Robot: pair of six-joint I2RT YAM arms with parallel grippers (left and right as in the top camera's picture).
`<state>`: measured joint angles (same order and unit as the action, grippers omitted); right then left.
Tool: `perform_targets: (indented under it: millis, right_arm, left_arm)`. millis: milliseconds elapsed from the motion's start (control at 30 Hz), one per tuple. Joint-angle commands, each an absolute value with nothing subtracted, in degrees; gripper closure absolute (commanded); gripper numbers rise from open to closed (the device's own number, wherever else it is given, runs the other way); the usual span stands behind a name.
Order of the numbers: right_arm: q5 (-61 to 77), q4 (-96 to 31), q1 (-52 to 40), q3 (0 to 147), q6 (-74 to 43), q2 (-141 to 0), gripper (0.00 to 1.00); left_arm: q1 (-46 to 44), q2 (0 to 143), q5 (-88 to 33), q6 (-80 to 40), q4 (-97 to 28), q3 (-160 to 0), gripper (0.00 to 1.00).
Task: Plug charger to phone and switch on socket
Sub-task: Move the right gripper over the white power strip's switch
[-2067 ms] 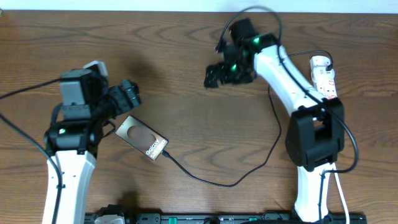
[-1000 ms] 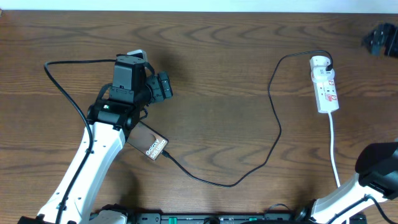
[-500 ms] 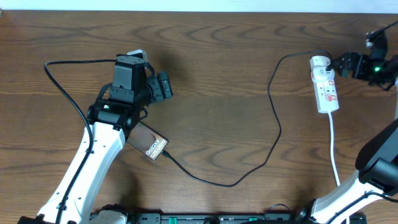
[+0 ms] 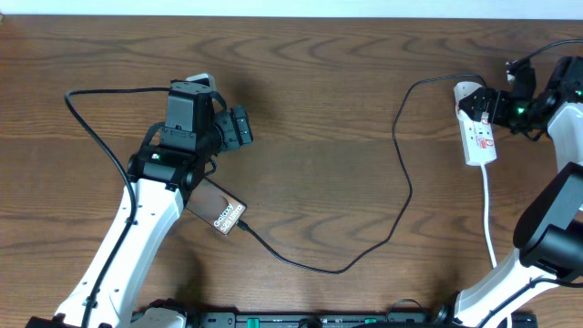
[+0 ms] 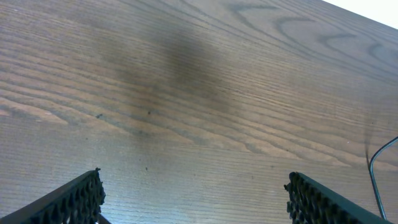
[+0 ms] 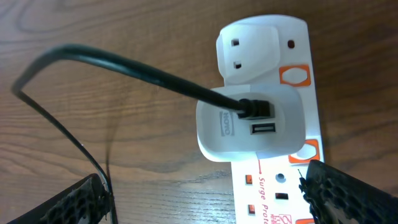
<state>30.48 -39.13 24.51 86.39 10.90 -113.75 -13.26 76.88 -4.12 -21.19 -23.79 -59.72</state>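
The phone [image 4: 219, 212] lies face up on the wood, its upper end under my left arm. The charger cable [image 4: 401, 173] runs from the phone's lower right corner in a long loop to the socket [image 4: 482, 146]. In the right wrist view the cable [image 6: 143, 74] ends in a white adapter [image 6: 249, 127] seated in the socket [image 6: 280, 193], next to an orange switch [image 6: 295, 75]. My right gripper [image 4: 489, 106] [image 6: 200, 179] is open over the socket's upper end, astride it. My left gripper [image 4: 240, 127] [image 5: 193, 183] is open and empty above bare wood.
The socket's white cord [image 4: 489, 219] runs down toward the front edge beside my right arm. A black robot cable [image 4: 100, 96] loops at the left. The charger cable shows at the right edge of the left wrist view [image 5: 376, 165].
My right gripper has come in from the far right edge to sit over the socket's upper end. My left arm, the phone and the cable have stayed still over the last second.
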Motion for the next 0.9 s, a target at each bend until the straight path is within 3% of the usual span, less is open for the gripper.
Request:
perform_targets:
  millis: [0,867]
  right_arm:
    - [28.0,-38.7,23.4,85.6,9.4,-113.6,0.01]
    - [24.1,-33.8,21.7,84.8,6.0,-114.4,0.01]
  left_arm:
    - [-13.5,77.1,-3.4,-21.7,-24.0,-61.1,0.08]
    - [-13.5,77.2,-3.4,-21.7,-25.1,-61.0,0.08]
